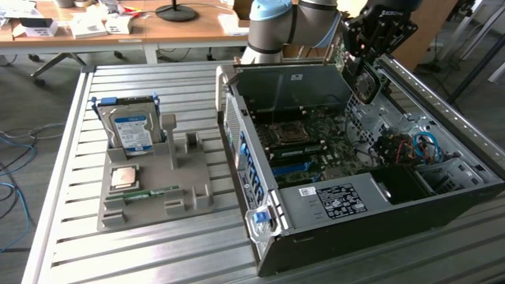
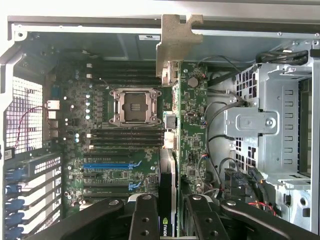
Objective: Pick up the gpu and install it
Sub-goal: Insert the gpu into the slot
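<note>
My gripper [image 1: 368, 52] hangs over the far right part of the open computer case [image 1: 332, 201], shut on the gpu [image 1: 363, 83]. The card hangs on edge just above the case's inside. In the wrist view the gpu [image 2: 192, 125] runs away from the camera, seen edge-on, with its green circuit face showing. Its metal bracket [image 2: 175, 40] is at the far end, near the case wall. The two black fingers [image 2: 145, 215] clamp the card's near end, so the gripper [image 2: 169, 207] holds it above the motherboard [image 2: 100, 115]. Blue expansion slots [image 2: 107, 165] lie beside the card.
A grey parts holder [image 1: 162, 195] sits at the exterior view's left. It carries a silver hard drive [image 1: 130, 130], a processor [image 1: 125, 177] and a green memory stick [image 1: 146, 193]. Inside the case are a drive cage [image 2: 270, 120], cables [image 1: 422, 145] and a processor socket [image 2: 134, 106]. Desks stand behind.
</note>
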